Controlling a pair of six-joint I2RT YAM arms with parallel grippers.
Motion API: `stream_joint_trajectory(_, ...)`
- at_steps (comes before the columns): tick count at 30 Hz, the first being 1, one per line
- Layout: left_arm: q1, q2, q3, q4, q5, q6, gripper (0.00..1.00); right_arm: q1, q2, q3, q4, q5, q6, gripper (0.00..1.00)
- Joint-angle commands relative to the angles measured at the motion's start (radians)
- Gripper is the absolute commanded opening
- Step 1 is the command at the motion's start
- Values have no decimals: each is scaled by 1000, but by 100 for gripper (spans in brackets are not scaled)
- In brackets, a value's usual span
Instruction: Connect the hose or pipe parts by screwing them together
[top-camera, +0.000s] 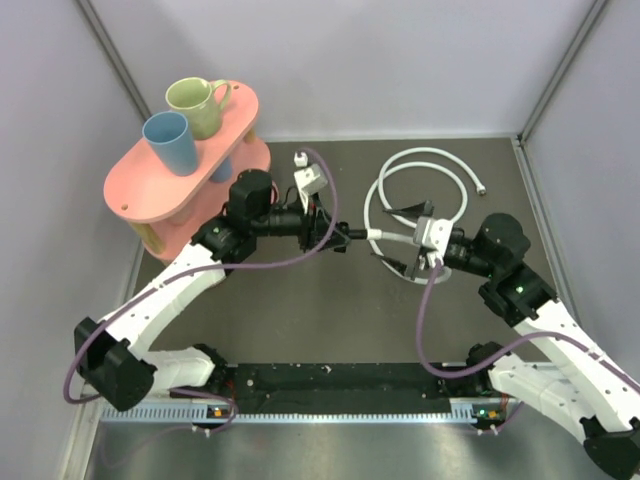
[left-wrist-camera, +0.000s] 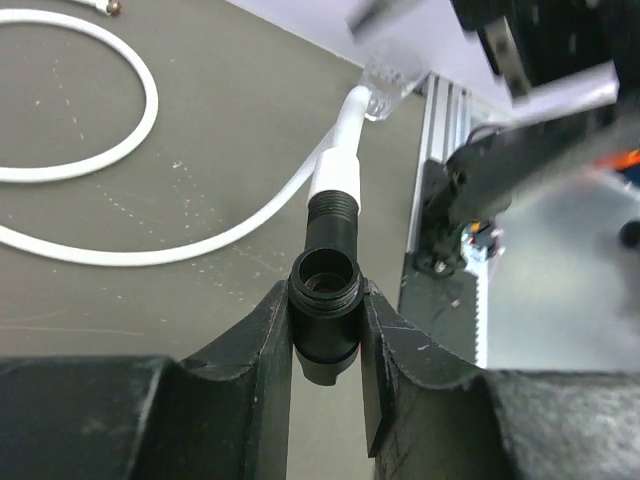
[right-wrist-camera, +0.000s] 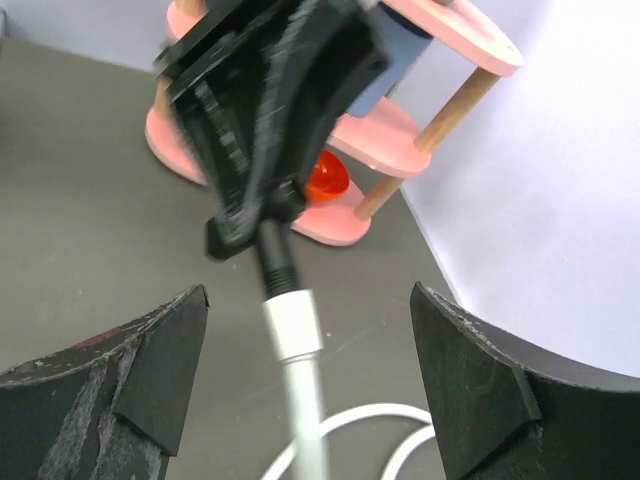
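My left gripper (top-camera: 335, 238) (left-wrist-camera: 325, 345) is shut on the small black connector (left-wrist-camera: 325, 300) (top-camera: 350, 238), held well above the table. One threaded port faces the left wrist camera. The white end fitting (left-wrist-camera: 335, 180) (right-wrist-camera: 293, 325) of the white hose (top-camera: 420, 160) (left-wrist-camera: 120, 150) sits on the connector's far threaded stem (right-wrist-camera: 275, 255). My right gripper (top-camera: 405, 245) (right-wrist-camera: 307, 295) is open, one finger on each side of that fitting with wide gaps and no contact. The rest of the hose lies in loops on the table behind, its other end (top-camera: 483, 188) free.
A pink three-tier stand (top-camera: 150, 190) at the back left carries a green mug (top-camera: 195, 105) and a blue cup (top-camera: 170, 142); something red (right-wrist-camera: 325, 180) lies on its lower shelf. Grey walls close in the sides and back. A metal rail (top-camera: 330, 410) runs along the near edge.
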Motion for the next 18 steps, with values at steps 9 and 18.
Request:
stream_joint_trajectory(9,62,97,201,-126,57,-758,0,221,-78,-79,21,331,-410,70)
stream_joint_trajectory(18,71,80,107,166,166,-1085,0,233,-42,-133,151,379,-500,57)
